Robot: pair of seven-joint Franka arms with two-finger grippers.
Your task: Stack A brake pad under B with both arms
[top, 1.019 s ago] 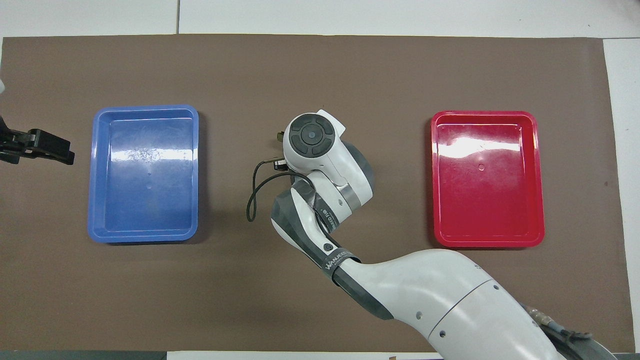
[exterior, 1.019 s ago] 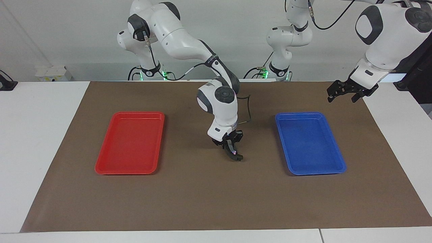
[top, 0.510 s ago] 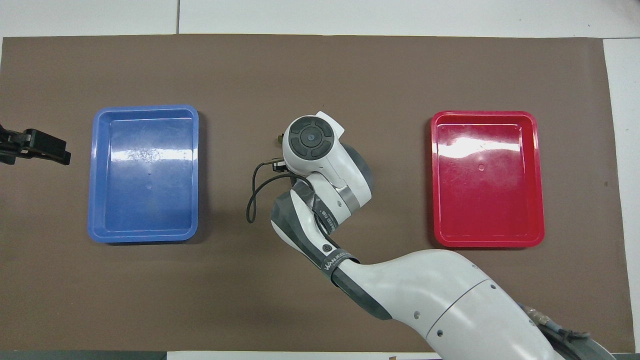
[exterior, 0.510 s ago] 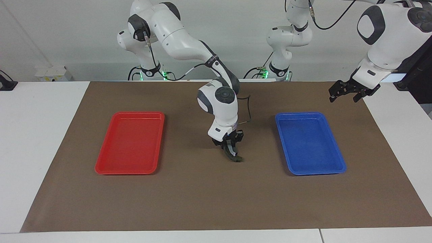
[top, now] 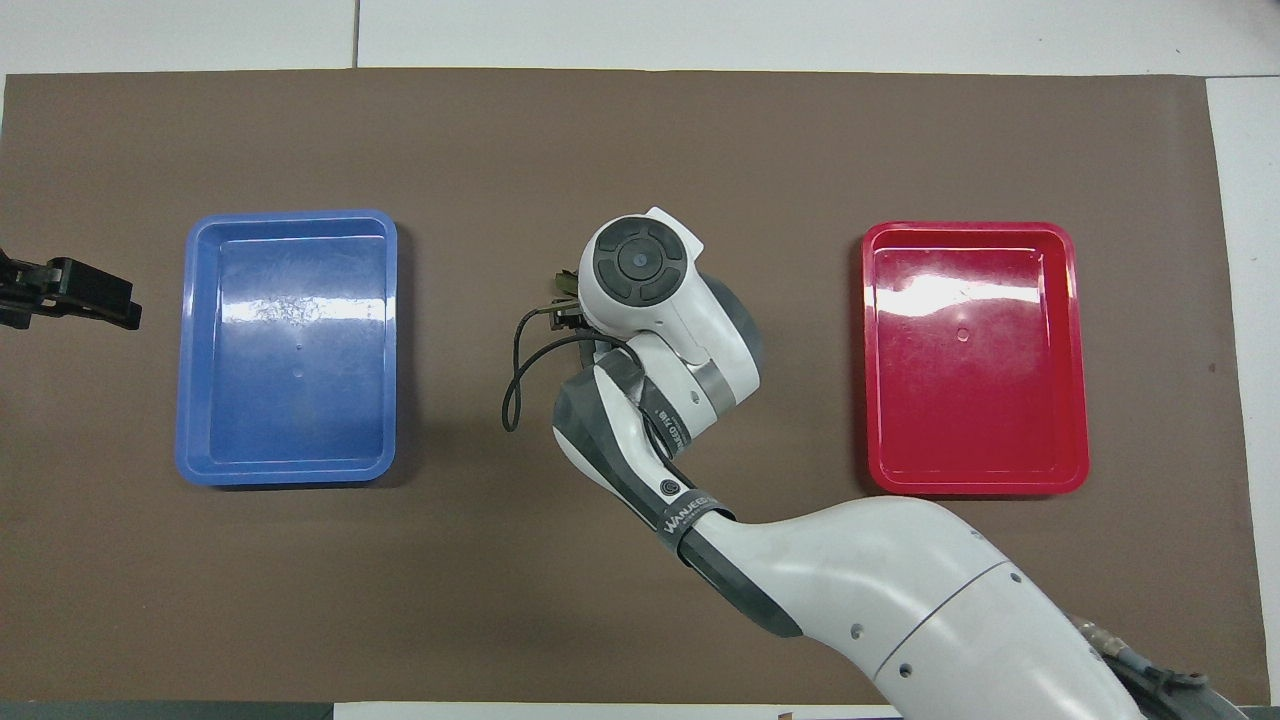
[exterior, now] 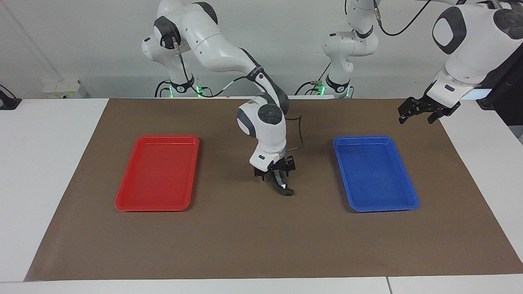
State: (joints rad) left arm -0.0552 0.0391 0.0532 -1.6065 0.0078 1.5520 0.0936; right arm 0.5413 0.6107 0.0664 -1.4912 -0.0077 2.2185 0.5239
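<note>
Both pads lie stacked under the right gripper (exterior: 277, 179) — its grip I cannot tell; the left gripper (exterior: 423, 110) waits, spread.

White arms (exterior: 220, 45) with dark grey joints, black cables and black hands.

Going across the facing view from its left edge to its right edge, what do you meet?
Red tray → right tool over the brake parts at mid-mat → blue tray → left tool, waiting over the mat's edge.
</note>
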